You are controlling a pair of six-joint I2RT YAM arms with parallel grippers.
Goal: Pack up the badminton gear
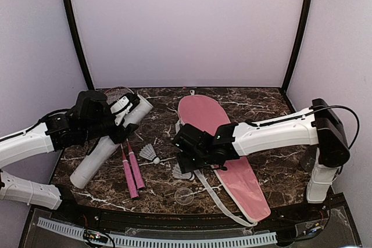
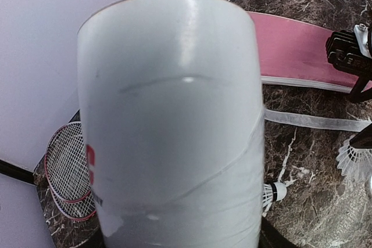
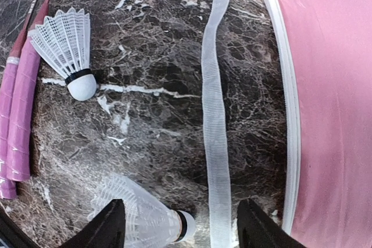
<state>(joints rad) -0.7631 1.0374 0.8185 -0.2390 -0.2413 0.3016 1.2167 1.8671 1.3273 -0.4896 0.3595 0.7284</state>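
While left fingers (image 1: 129, 128) grip the tube (image 1: 99, 158) slanting near-left to far-right, right fingers (image 3: 107, 227) gape astride a shuttlecock (image 3: 145, 222).

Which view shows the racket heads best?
The left wrist view: the strung racket heads show clearly, beside the white tube. The top view shows only part behind the left arm; the right wrist view only the pink handles.

Pink bag (image 1: 200, 114), white tube (image 1: 96, 164), brown white-veined table (image 1: 256, 100)
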